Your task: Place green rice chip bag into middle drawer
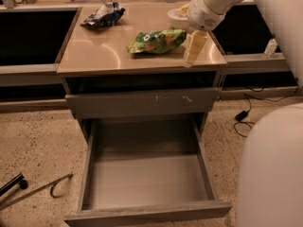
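The green rice chip bag (156,41) lies flat on the tan counter top (104,51), right of centre. My gripper (194,48) hangs from the white arm just right of the bag, low over the counter's right edge, apart from the bag. The middle drawer (147,181) is pulled out wide below, its grey floor bare. Above it is the shut grey drawer front with pale scratch marks (142,103).
A dark blue and silver snack bag (103,14) lies at the counter's back left. A white bowl (176,12) stands at the back right, behind my arm. My white upper arm fills the lower right. Cables (246,115) and a metal rod (33,192) lie on the floor.
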`<state>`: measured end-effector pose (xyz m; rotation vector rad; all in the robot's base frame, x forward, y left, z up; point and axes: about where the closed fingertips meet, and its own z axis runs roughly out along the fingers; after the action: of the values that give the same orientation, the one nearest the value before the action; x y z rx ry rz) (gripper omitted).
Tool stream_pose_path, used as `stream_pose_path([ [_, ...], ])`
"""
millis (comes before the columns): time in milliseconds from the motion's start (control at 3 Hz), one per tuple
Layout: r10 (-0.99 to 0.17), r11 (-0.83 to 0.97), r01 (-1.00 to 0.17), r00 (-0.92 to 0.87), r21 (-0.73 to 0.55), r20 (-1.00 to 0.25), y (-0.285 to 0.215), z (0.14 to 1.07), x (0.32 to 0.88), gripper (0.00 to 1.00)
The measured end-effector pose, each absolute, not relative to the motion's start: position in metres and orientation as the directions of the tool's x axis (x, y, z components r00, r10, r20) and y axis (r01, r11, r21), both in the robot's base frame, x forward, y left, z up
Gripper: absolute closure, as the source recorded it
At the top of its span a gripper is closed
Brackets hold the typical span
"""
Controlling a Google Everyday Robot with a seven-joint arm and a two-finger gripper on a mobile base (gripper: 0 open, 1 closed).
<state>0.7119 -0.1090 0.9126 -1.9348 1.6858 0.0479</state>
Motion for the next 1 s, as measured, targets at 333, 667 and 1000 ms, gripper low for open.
stream_pose_path([
  [333, -0.886, -0.073, -0.904, 0.253, -0.421, -0.389, -0.085, 0.899, 0.752, 0.00],
  [667, -0.886, -0.092, -0.897, 0.272, -0.432, -0.376, -0.067, 0.880, 0.784, 0.00],
  [1000, -0.881, -0.095, -0.904, 0.271, -0.417, -0.388, -0.057, 0.861, 0.801, 0.00],
])
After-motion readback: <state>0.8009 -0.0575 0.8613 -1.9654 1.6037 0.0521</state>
